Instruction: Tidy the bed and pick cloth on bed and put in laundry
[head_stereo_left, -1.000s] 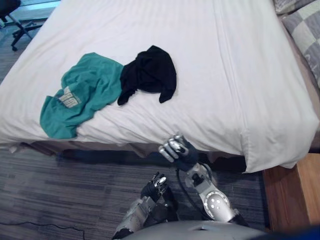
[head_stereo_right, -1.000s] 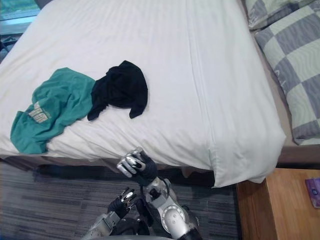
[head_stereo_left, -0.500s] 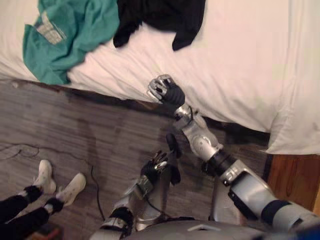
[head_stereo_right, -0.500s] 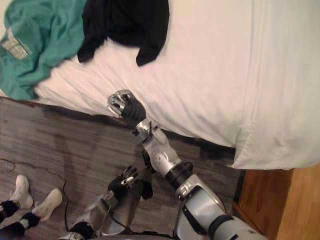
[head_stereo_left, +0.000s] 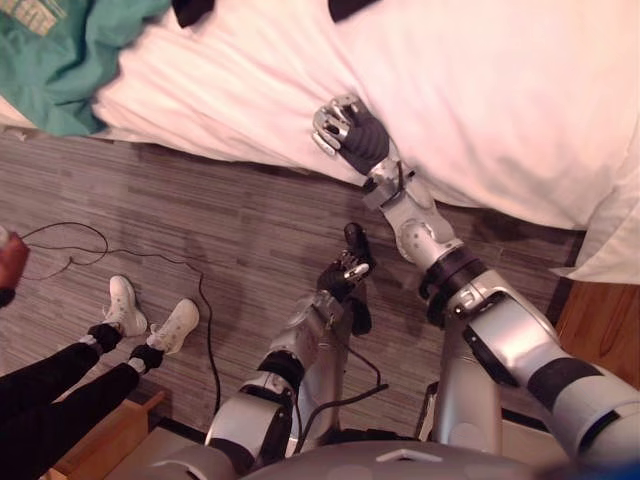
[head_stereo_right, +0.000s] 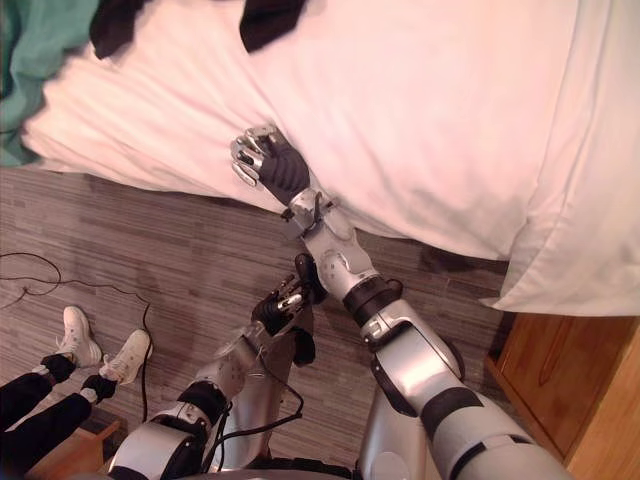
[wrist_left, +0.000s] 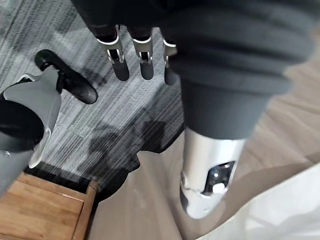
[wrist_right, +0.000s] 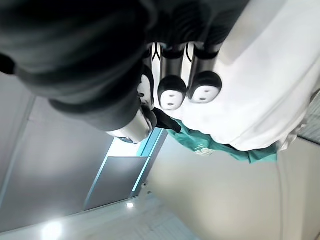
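At the bed (head_stereo_left: 500, 100) edge, curled right hand (head_stereo_left: 350, 135) has lowered.

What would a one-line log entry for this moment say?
right hand curled, empty, at bed edge | left hand open, low over floor | green shirt, black cloth on bed, untouched

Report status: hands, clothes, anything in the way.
Right hand curled, empty, at bed edge; left hand open, low. Green cloth and black cloth on bed, untouched. Person's legs at left.
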